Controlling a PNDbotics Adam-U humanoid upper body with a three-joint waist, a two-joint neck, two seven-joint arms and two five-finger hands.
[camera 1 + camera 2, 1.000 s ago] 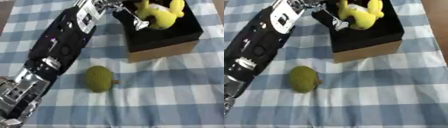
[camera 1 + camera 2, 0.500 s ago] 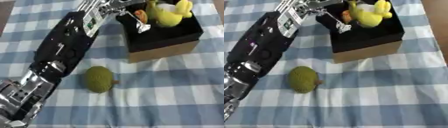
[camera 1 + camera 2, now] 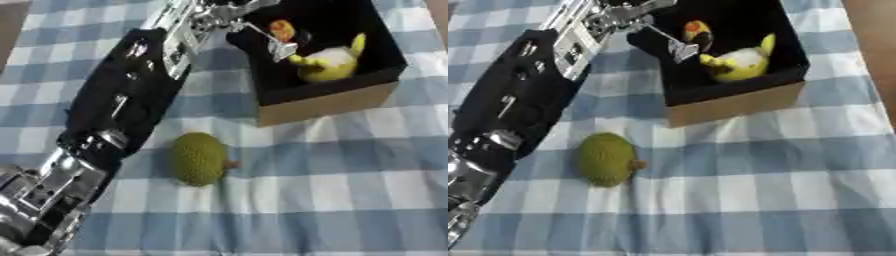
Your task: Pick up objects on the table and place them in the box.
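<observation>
Since a second ago, the yellow toy [image 3: 331, 65] has gone from hanging in my fingers above the box to lying inside it, and my left hand [image 3: 234, 10] has let it go. That toy is now resting on the black floor of the box [image 3: 324, 102], toward the four o'clock corner, with its pale belly showing and a small orange and dark ball at its eleven o'clock. My left hand is hovering over the box's ten o'clock corner with its fingers [image 3: 273, 44] spread and straight, holding nothing, one thin finger reaching down just beside the toy; whether it is touching the toy I cannot tell. My left arm [image 3: 122, 105] is stretching from the seven o'clock corner of the view up to the hand. A bumpy green fruit [image 3: 198, 159] with a short brown stem is lying on the blue and white checked cloth [image 3: 350, 190], outside the box at its seven o'clock, just beside my forearm.
</observation>
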